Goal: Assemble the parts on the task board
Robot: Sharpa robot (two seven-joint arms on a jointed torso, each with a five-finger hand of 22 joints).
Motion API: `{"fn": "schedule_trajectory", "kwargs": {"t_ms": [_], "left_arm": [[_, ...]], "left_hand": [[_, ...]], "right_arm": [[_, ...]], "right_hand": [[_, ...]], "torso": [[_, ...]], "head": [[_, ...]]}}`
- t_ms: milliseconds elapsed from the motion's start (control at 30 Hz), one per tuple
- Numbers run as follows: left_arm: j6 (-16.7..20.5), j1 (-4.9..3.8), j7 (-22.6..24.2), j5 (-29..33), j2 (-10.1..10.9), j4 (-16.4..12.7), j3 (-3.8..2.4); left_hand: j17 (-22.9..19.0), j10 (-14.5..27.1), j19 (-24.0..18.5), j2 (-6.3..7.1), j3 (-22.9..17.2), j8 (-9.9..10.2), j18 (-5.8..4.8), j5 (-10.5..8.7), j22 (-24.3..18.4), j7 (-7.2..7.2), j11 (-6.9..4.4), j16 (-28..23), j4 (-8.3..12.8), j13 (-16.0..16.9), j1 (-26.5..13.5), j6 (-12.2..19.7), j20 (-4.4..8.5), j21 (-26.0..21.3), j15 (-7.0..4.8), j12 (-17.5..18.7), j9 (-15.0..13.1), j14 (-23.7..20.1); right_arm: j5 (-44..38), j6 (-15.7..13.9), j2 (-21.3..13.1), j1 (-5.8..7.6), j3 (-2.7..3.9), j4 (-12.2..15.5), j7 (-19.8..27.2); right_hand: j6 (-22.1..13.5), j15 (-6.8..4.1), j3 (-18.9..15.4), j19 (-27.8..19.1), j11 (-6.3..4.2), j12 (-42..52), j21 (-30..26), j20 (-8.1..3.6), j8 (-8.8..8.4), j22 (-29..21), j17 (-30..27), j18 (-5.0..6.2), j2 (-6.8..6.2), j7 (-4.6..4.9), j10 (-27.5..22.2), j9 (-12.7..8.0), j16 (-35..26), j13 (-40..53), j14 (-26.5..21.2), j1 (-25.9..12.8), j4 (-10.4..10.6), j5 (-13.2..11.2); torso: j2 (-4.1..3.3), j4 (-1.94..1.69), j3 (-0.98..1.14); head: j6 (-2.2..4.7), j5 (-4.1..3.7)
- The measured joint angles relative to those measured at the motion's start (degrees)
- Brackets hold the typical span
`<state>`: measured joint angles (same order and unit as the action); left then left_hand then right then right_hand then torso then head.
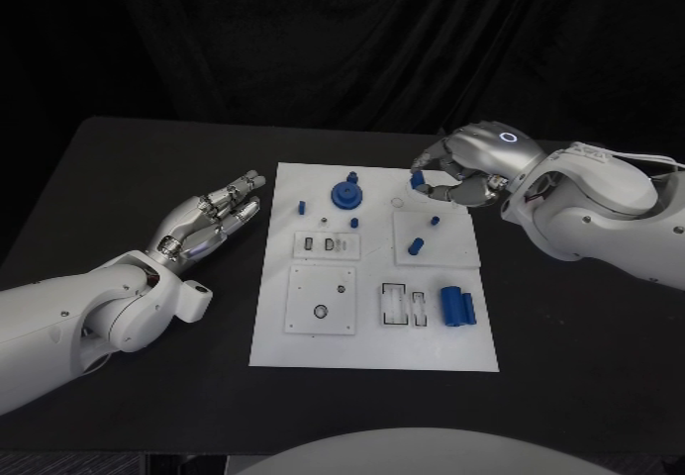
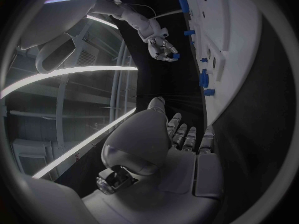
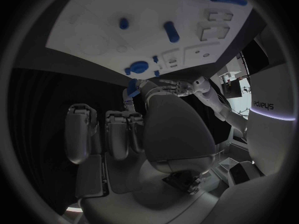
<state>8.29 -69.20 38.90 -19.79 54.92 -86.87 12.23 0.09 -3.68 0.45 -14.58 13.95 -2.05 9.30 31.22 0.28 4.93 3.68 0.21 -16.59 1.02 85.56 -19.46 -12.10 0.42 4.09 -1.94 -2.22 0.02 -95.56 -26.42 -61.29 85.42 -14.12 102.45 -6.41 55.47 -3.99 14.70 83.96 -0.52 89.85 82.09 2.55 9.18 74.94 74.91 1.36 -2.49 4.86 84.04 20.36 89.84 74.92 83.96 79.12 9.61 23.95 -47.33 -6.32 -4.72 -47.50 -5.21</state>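
The white task board (image 1: 374,341) lies mid-table. On it are a round blue part (image 1: 347,194), small blue pegs (image 1: 301,207) (image 1: 416,246) (image 1: 434,220) and a blue block (image 1: 455,305) by the slotted plates. My right hand (image 1: 468,166) hovers over the board's far right corner and pinches a small blue part (image 1: 417,180), which also shows at its fingertips (image 3: 132,87) in the right wrist view. My left hand (image 1: 214,220) hovers open above the table just left of the board, holding nothing; the left wrist view shows its fingers (image 2: 187,134) stretched out.
Square white inset plates with slots (image 1: 322,299) (image 1: 404,305) sit on the board's near half. Black table (image 1: 129,178) surrounds the board on all sides, with room at the left and front. My right forearm (image 1: 614,213) crosses the table's right side.
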Motion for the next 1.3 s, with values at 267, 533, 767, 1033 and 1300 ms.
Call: {"fn": "schedule_trajectory", "kwargs": {"t_ms": [267, 533, 767, 1033, 1300], "left_arm": [[0.0, 0.00, 0.0, 0.0, -0.5, 0.2, 0.00], [0.0, 0.00, 0.0, 0.0, 0.3, -0.3, 0.00], [0.0, 0.00, 0.0, 0.0, 0.5, -0.4, 0.00], [0.0, 0.00, 0.0, 0.0, 0.3, -0.4, 0.00], [-0.1, 0.00, 0.0, 0.0, 0.3, -0.4, 0.00]], "left_hand": [[0.0, 0.0, 0.0, 0.00, 0.0, 0.0, 0.01, 0.00, 0.0, 0.00, 0.00, 0.0, 0.0, 0.0, 0.0, 0.0, 0.00, 0.0, 0.00, 0.0, 0.0, 0.0], [0.0, 0.0, 0.0, 0.00, 0.0, 0.0, 0.00, 0.00, 0.0, 0.00, 0.00, 0.0, 0.0, 0.0, 0.0, 0.0, 0.00, 0.0, 0.00, 0.0, 0.0, 0.0], [0.0, 0.0, 0.0, 0.00, 0.0, 0.0, 0.01, 0.00, 0.0, 0.00, 0.00, 0.0, 0.0, 0.0, 0.0, 0.0, 0.00, 0.0, 0.00, 0.0, 0.0, 0.0], [0.0, 0.0, 0.0, 0.00, 0.0, 0.0, 0.00, 0.00, 0.0, 0.00, 0.00, 0.0, 0.0, 0.0, 0.0, 0.0, 0.00, 0.0, 0.00, 0.0, 0.0, 0.0], [0.0, 0.0, 0.0, 0.00, 0.0, 0.0, 0.00, 0.00, 0.0, 0.00, 0.00, 0.0, 0.0, 0.0, 0.0, 0.0, 0.00, 0.0, 0.00, 0.0, 0.0, 0.0]], "right_arm": [[-0.2, 2.3, 6.2, -0.44, -0.05, 1.8, -0.2], [-1.4, 5.1, 10.7, -3.96, -0.12, -0.4, -1.7], [-3.6, 5.6, 13.2, -6.05, -0.13, -2.5, -4.4], [-6.1, 5.6, 14.3, -7.22, -0.09, -3.2, -7.1], [-7.6, 5.5, 15.1, -7.53, -0.08, -3.5, -8.3]], "right_hand": [[0.3, 0.00, -0.1, 0.0, 0.00, 0.0, 0.0, 0.00, -0.11, 0.0, 0.0, 0.00, -0.34, 0.31, 0.0, 0.0, 0.0, 0.0, 0.0, -0.3, -0.1, 0.7], [0.6, 0.00, -0.2, 0.0, 0.00, 0.0, -0.3, 0.00, 0.14, 0.0, 0.0, 0.00, -0.71, 0.64, 0.0, 0.0, 0.0, 0.0, 0.0, -0.7, -0.2, 1.0], [0.7, 0.00, -0.1, 0.0, 0.00, 0.0, -0.3, 0.01, 0.20, 0.0, 0.0, 0.00, -0.71, 0.69, 0.0, 0.0, 0.0, 0.0, 0.0, -0.7, -0.7, 1.7], [0.7, 0.00, 0.1, 0.0, 0.00, 0.0, -0.3, 0.01, 0.49, 0.0, 0.0, 0.00, -1.10, 0.69, 0.0, 0.0, 0.0, 0.0, 0.0, -1.1, -0.9, 1.7], [0.7, 0.00, 0.1, 0.0, 0.00, 0.0, -0.5, 0.01, 0.53, 0.0, 0.0, 0.00, -1.17, 0.69, 0.0, 0.0, 0.0, 0.0, 0.0, -1.2, -0.9, 1.7]], "torso": [[0.02, 0.04, -0.04], [0.02, 0.10, -0.02], [0.01, 0.13, 0.03], [-0.07, 0.07, 0.09], [-0.07, -0.04, 0.01]], "head": [[-0.10, -0.21], [-0.35, 0.00], [-0.59, 0.06], [-0.71, -0.12], [-0.88, -0.14]]}}
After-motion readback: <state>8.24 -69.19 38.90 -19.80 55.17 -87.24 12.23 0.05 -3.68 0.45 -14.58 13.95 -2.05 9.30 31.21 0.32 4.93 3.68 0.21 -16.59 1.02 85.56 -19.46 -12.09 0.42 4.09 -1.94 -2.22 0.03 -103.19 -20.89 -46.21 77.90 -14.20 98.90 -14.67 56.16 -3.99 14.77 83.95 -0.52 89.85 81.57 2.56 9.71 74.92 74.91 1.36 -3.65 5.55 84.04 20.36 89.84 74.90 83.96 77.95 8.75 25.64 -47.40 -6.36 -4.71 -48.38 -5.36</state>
